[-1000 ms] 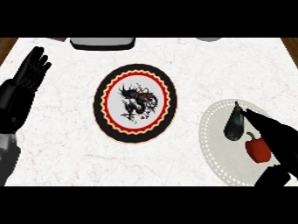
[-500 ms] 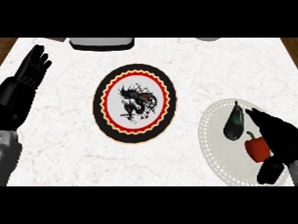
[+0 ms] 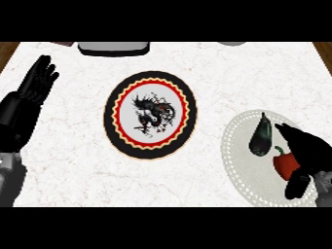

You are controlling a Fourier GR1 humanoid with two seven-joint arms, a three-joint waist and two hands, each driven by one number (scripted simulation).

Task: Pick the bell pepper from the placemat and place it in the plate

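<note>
The right hand (image 3: 308, 155) now brings its open fingers to the red pepper (image 3: 285, 164) on the mat (image 3: 240, 160) at 4 o'clock — gripping comes next.

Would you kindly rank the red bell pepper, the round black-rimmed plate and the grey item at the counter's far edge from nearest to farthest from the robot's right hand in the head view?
1. Red bell pepper: under the right hand, on the white placemat at the right.
2. Black-rimmed plate: mid-counter, left of that hand.
3. Grey item: far edge, upper left.
</note>
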